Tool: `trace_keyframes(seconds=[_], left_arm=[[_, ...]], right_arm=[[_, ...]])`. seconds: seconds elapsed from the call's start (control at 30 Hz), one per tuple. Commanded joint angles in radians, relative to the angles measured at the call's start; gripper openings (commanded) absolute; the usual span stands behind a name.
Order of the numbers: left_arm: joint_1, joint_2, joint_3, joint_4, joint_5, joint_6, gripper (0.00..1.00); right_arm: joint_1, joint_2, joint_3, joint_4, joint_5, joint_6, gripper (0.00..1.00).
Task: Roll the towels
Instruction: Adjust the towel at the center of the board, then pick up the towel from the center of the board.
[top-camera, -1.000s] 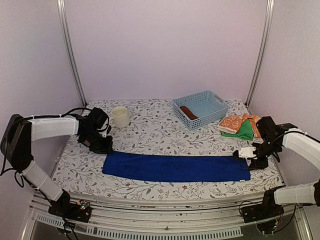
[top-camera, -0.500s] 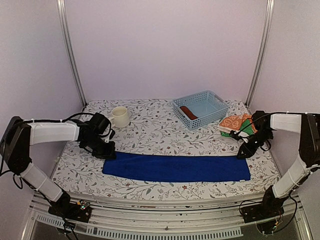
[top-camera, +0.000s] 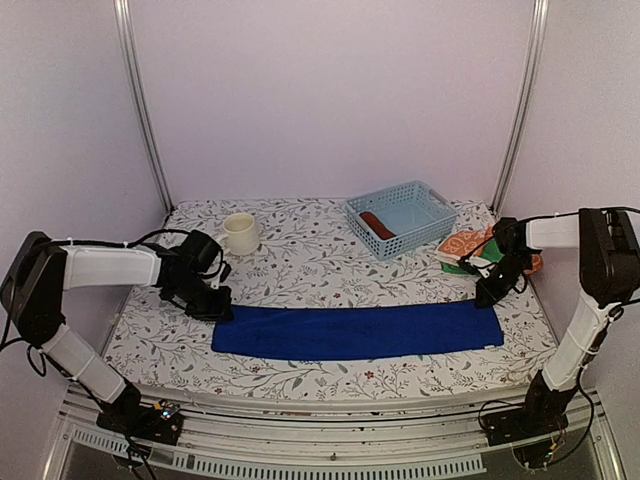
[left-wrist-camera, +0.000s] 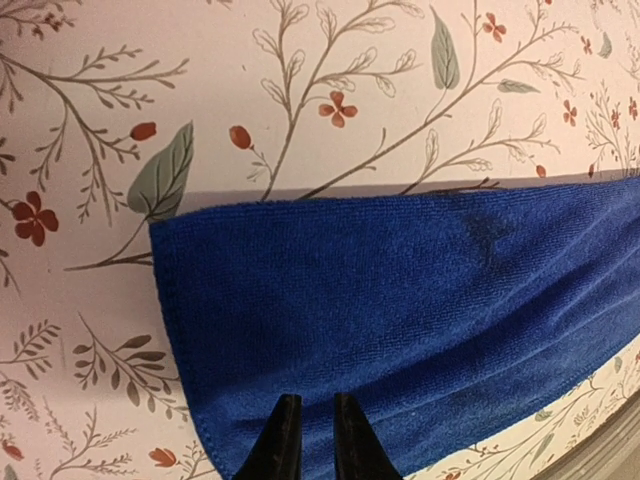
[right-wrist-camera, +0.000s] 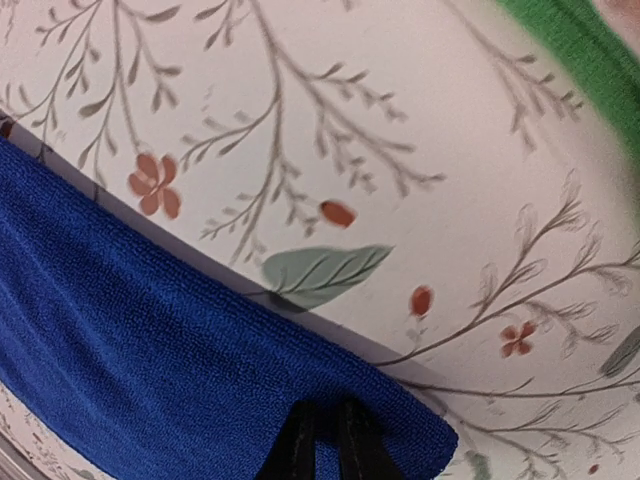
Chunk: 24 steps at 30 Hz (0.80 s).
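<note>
While the blue towel (top-camera: 355, 330) was lying a bit slack a second ago, it's now pulled straighter and tighter. Its right end has shifted slightly toward the far side and its left end has crept in a touch to the right. The right gripper (top-camera: 483, 298) was open wider a moment back and has now pinched down on the towel's far-right corner; in its wrist view the fingertips sit tight together right on that corner. The left gripper (top-camera: 215, 310) is at the far-left corner, jaws nearly together with blue cloth under them, so I'd call that a pinch on the towel too.

My read is that this is the straightening step before any rolling. The towel is still totally flat, nothing curled yet.

As for how it lies, it's a long strip on the near half of the flowered table (top-camera: 300, 265), long axis running left to right, roughly along the near edge, with the right end tipped a hair farther away. Short ends face left and right.

Other stuff:
- A rust-brown towel (top-camera: 377, 225) is already in the pale blue basket (top-camera: 432, 205) at far right.
- The orange patterned towel (top-camera: 465, 243) and green towel (top-camera: 478, 266) are piled just beyond the right gripper.
- A cream mug (top-camera: 240, 233) sits far left.
</note>
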Motion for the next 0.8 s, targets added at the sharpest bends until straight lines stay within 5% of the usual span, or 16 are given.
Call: trace_keyframes(seconds=[0.0, 0.23, 0.3, 0.33, 0.53, 0.67, 0.77], left_arm=[[-0.015, 0.027, 0.000, 0.032, 0.008, 0.010, 0.13], [-0.016, 0.013, 0.012, 0.031, 0.013, 0.008, 0.13], [-0.016, 0.001, 0.014, 0.031, 0.012, 0.007, 0.13], [-0.016, -0.004, 0.017, 0.031, 0.013, 0.008, 0.13], [-0.016, -0.022, 0.049, 0.041, 0.004, 0.045, 0.14], [-0.016, -0.040, 0.050, 0.063, 0.013, 0.055, 0.14], [-0.016, -0.055, 0.039, 0.073, 0.005, 0.055, 0.14]], right_arm=[[-0.006, 0.106, 0.084, 0.142, 0.128, 0.042, 0.17], [-0.005, -0.022, 0.165, 0.069, -0.006, 0.050, 0.72], [-0.005, -0.112, 0.167, 0.075, -0.001, 0.062, 0.98], [-0.006, -0.152, 0.168, 0.083, 0.014, 0.068, 0.99], [-0.154, -0.202, 0.212, 0.041, -0.111, 0.109, 0.96], [-0.213, -0.084, 0.246, -0.069, -0.142, 0.104, 0.56], [-0.218, -0.073, 0.187, -0.040, -0.106, 0.115, 0.46]])
